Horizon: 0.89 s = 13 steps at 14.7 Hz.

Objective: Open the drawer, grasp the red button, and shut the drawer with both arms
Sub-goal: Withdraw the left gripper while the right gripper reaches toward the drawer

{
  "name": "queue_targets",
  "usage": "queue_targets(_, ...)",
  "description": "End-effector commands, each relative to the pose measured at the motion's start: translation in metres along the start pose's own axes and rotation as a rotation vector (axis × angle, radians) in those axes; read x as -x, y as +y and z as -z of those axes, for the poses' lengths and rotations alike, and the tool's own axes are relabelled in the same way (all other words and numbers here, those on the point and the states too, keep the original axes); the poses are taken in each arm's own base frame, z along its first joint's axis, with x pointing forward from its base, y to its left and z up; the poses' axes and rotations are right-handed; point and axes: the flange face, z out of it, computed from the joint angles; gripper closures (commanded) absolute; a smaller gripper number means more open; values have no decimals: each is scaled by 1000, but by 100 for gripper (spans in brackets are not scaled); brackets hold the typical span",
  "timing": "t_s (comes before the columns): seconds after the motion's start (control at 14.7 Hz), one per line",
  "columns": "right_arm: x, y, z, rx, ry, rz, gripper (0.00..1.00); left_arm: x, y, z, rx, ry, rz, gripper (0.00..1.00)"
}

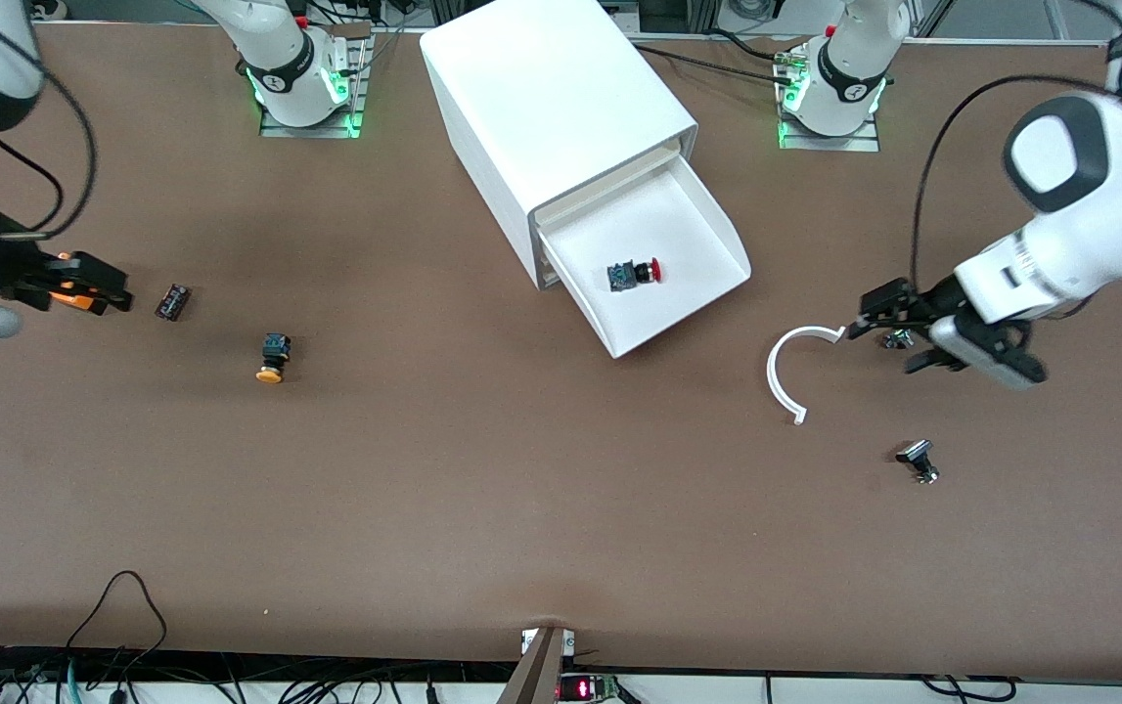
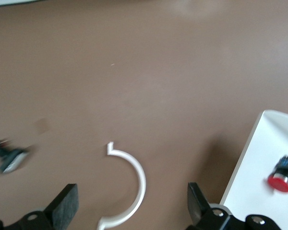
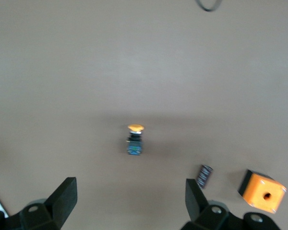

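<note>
The left claw (image 1: pixel 898 332) hangs with its fingers (image 2: pixel 65 206) spread wide and nothing between them, high over the desk (image 1: pixel 521 489) toward the left arm's end, near a white curved plastic strip (image 1: pixel 787 372) that lies flat there. A small metallic part (image 1: pixel 898 339) sits on the desk right under that claw. The right claw (image 1: pixel 96 293) is likewise wide open and empty, high over the desk at the right arm's end; its arm waits there. An orange block (image 3: pixel 262 191) shows beside one of its fingers in the right wrist view; whether it touches the finger cannot be told.

No readable writing shows on anything; only a round mark on each arm's base, too small to read.

The drawer (image 1: pixel 717 244), lowest of the white cabinet (image 1: pixel 551 108), is pulled out, its tray slanting toward the front camera. The button (image 1: pixel 635 274) with the red cap lies on its side inside the tray, on the tray floor, clear of the walls.

On the desk toward the right arm's end lie a small black part (image 1: pixel 172 301) near the right claw and, nearer the front camera, a yellow-capped button (image 1: pixel 273 358) on its side. Toward the left arm's end, nearer the front camera than the white strip, lies a small dark knob-like piece (image 1: pixel 918 460). Nothing stands between the open drawer and either claw.
</note>
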Motion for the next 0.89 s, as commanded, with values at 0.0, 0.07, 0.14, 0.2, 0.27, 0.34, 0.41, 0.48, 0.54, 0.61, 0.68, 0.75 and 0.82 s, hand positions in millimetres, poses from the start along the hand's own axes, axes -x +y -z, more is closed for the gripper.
queue_targets(0.0,-7,-44,-19,-11,-9,76,0,13,1,65,-122,-97,76,0)
queue_targets(0.07,-9,-68,-26,-22,-17,112,0,10,6,84,-202,-139,129,0)
queue_targets(0.14,-10,-98,-32,-50,-27,146,0,9,16,97,-268,-186,185,0)
queue_targets(0.2,-10,-134,-37,-92,-24,186,0,8,26,103,-334,-221,231,0)
queue_targets(0.27,-11,-168,-41,-125,-3,226,0,10,26,105,-387,-239,289,0)
queue_targets(0.34,-10,-205,-48,-135,20,277,0,11,25,105,-395,-241,322,0)
queue_targets(0.41,-4,-244,-54,-139,38,331,0,11,24,103,-389,-242,333,0)
queue_targets(0.48,5,-282,-60,-140,51,380,0,11,21,103,-387,-240,338,0)
queue_targets(0.54,14,-314,-67,-137,56,440,0,11,19,103,-374,-240,348,0)
queue_targets(0.61,20,-343,-75,-138,60,487,0,10,16,103,-354,-238,362,0)
queue_targets(0.68,26,-373,-82,-141,69,537,0,9,3,104,-334,-235,390,0)
queue_targets(0.75,35,-405,-86,-141,80,606,0,8,-4,106,-317,-236,407,0)
queue_targets(0.82,38,-436,-88,-139,105,674,0,6,-5,106,-312,-238,408,0)
